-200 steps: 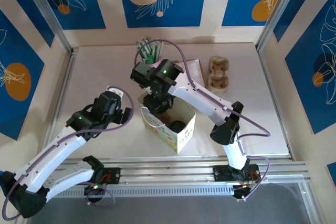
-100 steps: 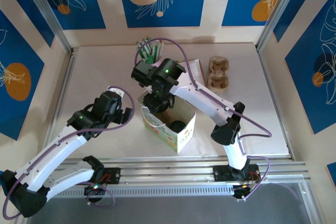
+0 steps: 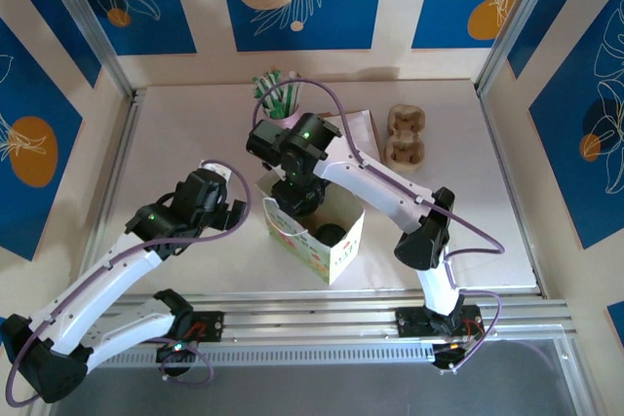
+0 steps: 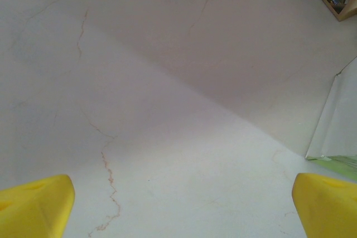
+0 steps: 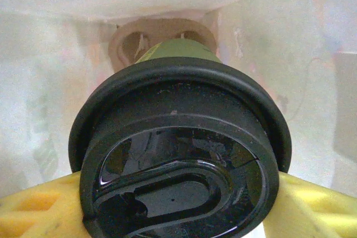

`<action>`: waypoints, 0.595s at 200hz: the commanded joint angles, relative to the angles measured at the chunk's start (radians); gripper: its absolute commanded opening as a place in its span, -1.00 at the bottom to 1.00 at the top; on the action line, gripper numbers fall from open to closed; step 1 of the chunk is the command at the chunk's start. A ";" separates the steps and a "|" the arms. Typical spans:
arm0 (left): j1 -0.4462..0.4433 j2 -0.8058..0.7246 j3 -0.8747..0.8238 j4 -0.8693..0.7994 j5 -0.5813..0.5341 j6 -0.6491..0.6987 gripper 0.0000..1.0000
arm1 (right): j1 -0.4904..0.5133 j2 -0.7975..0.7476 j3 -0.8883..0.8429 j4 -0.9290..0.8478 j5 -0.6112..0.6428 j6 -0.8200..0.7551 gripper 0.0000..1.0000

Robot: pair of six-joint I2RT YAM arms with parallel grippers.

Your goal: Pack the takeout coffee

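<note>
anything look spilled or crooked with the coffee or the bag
Nothing stands out. The black lid sits evenly on the takeout coffee, no drips are visible, and the paper bag stands upright and open.

No writing or label is legible anywhere here.
</note>
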 commanded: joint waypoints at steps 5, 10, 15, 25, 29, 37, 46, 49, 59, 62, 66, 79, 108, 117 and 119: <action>0.011 0.003 -0.009 -0.005 -0.009 0.011 1.00 | -0.013 -0.039 -0.047 -0.088 -0.043 -0.012 0.36; 0.011 0.002 -0.009 -0.004 -0.009 0.011 1.00 | -0.014 -0.040 -0.054 -0.084 -0.043 -0.012 0.36; 0.011 0.003 -0.009 -0.005 -0.009 0.011 1.00 | -0.014 -0.041 -0.060 -0.077 -0.048 -0.014 0.36; 0.011 0.003 -0.009 -0.005 -0.009 0.011 1.00 | -0.015 -0.042 -0.076 -0.061 -0.056 -0.016 0.36; 0.011 0.002 -0.009 -0.004 -0.008 0.012 1.00 | -0.016 -0.042 -0.082 -0.057 -0.055 -0.014 0.36; 0.011 0.002 -0.009 -0.005 -0.009 0.012 1.00 | -0.016 -0.042 -0.093 -0.046 -0.056 -0.010 0.36; 0.011 0.003 -0.009 -0.004 -0.009 0.012 1.00 | -0.016 -0.046 -0.106 -0.030 -0.061 -0.009 0.36; 0.011 0.002 -0.009 -0.005 -0.009 0.011 1.00 | -0.015 -0.046 -0.110 -0.026 -0.061 -0.009 0.36; 0.011 0.001 -0.009 -0.005 -0.009 0.011 0.99 | -0.015 -0.047 -0.124 -0.008 -0.065 -0.007 0.36; 0.011 0.002 -0.009 -0.004 -0.010 0.011 1.00 | -0.015 -0.048 -0.129 -0.003 -0.066 -0.006 0.36; 0.011 0.001 -0.009 -0.004 -0.009 0.011 1.00 | -0.016 -0.049 -0.134 0.003 -0.069 -0.006 0.36; 0.011 0.001 -0.009 -0.006 -0.011 0.011 1.00 | -0.015 -0.049 -0.148 0.020 -0.072 -0.001 0.36; 0.011 0.001 -0.009 -0.005 -0.011 0.013 1.00 | -0.018 -0.056 -0.186 0.063 -0.077 0.004 0.36; 0.011 0.001 -0.009 -0.006 -0.012 0.013 1.00 | -0.018 -0.058 -0.193 0.070 -0.074 0.008 0.36; 0.011 0.001 -0.009 -0.006 -0.011 0.013 1.00 | -0.017 -0.058 -0.196 0.073 -0.074 0.010 0.36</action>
